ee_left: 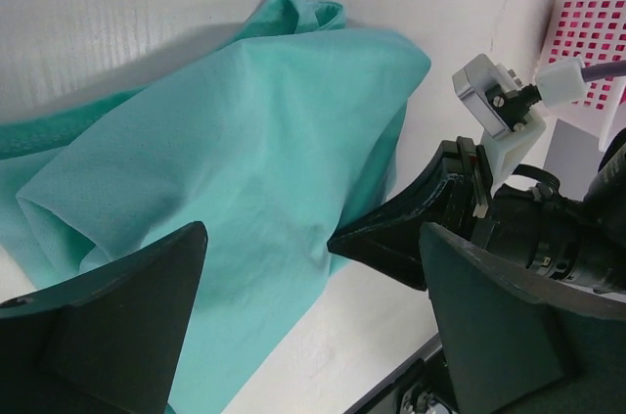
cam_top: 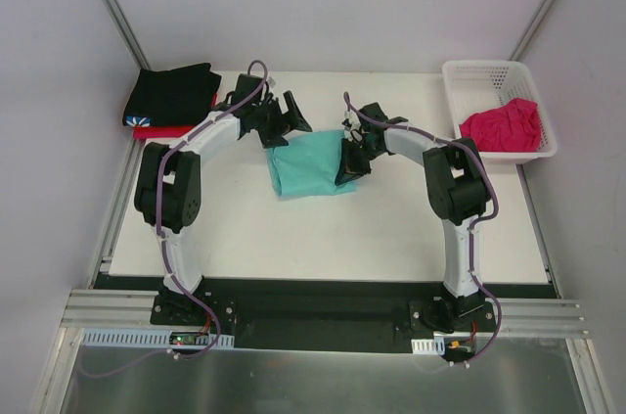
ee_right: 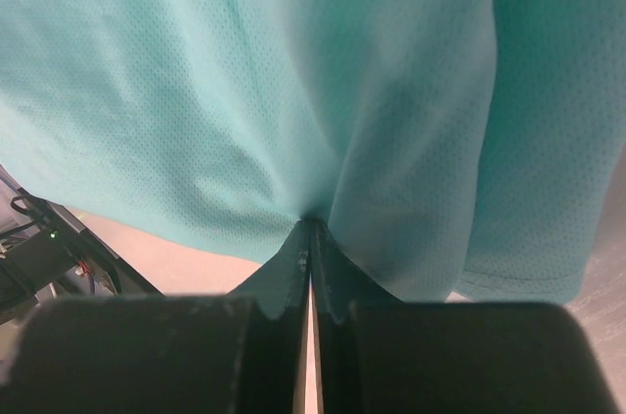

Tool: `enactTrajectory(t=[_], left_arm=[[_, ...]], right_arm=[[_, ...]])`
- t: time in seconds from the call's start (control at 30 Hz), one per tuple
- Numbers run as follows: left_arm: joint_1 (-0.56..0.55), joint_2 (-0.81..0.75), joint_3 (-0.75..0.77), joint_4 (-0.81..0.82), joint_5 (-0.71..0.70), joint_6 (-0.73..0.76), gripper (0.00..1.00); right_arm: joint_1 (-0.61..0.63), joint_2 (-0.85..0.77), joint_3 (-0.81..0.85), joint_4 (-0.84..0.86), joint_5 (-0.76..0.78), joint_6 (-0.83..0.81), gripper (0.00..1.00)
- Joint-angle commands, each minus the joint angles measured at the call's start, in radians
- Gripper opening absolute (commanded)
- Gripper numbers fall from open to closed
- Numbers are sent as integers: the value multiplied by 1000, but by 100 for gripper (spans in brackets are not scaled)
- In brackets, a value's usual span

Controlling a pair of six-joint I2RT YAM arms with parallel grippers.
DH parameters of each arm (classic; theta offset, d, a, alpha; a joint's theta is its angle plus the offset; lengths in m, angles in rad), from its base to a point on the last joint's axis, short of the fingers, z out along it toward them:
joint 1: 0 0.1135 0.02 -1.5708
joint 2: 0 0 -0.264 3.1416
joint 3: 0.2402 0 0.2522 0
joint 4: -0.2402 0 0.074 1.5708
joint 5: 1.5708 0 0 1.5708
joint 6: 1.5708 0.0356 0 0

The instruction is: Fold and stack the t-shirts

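Right gripper point(ee_right: 311, 223) fingers fill the foreground of their own wrist view, pressed together on a pinch of the teal-green t-shirt point(ee_right: 293, 71), whose cloth puckers into the closed tips. From overhead, that gripper point(cam_top: 350, 167) holds the shirt's 3 o'clock edge, so the garment point(cam_top: 308, 164) spreads away from it toward 9 o'clock, a part-folded bundle at the centre of the white table point(cam_top: 323, 228) with its long axis running roughly 9 to 3. The left gripper point(cam_top: 284, 123) sits at the bundle's 11 o'clock corner, jaws wide apart and gripping nothing; whether they touch the cloth cannot be told. In the far corner at 10 o'clock, a folded black t-shirt point(cam_top: 171, 91) rests on a red t-shirt point(cam_top: 161, 130), apparently the stack in progress. A magenta-pink t-shirt point(cam_top: 501, 125) lies crumpled in the white basket point(cam_top: 450, 71) at 2 o'clock, unfolded. With the stack on the left arm's side, the teal shirt would probably travel toward 10 o'clock, and the open left gripper looks placed to take the near corner first.
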Motion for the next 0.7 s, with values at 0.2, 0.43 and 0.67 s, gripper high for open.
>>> enactTrajectory(t=[0.2, 0.43, 0.67], left_arm=[[33, 41, -68, 55, -157, 82, 89], [119, 121, -50, 118, -135, 115, 88], [126, 40, -51, 110, -101, 94, 86]], right_arm=[[-25, -20, -21, -40, 37, -28, 1], [-37, -40, -32, -51, 32, -40, 1], [-37, -51, -4, -82, 27, -48, 1]])
